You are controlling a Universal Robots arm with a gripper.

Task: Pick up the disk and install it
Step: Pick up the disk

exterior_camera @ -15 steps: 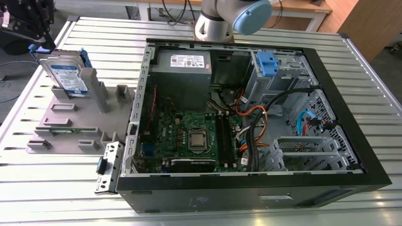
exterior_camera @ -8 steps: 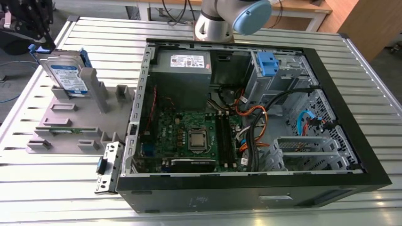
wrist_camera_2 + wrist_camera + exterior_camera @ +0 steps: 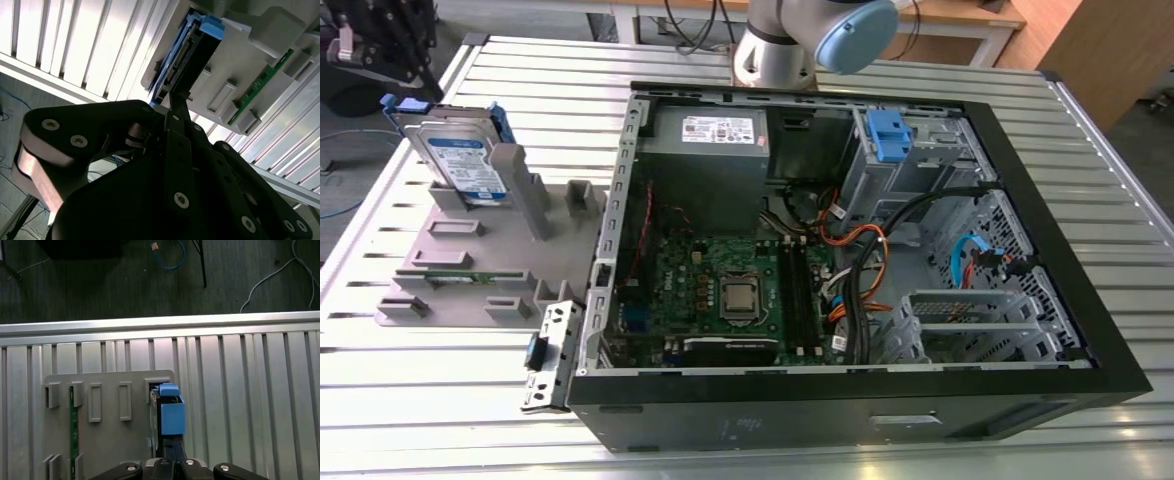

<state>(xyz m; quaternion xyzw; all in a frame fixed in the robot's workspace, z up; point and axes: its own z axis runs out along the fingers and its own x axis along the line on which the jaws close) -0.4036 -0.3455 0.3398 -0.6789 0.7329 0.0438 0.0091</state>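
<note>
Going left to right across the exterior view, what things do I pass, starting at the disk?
disk → metal bracket → processor socket → blue latch handle → blue cable

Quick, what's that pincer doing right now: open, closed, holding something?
Pincer: looks closed, its tips right at the edge of the disk standing in the grey holder; whether it actually grips the disk cannot be told.
</note>
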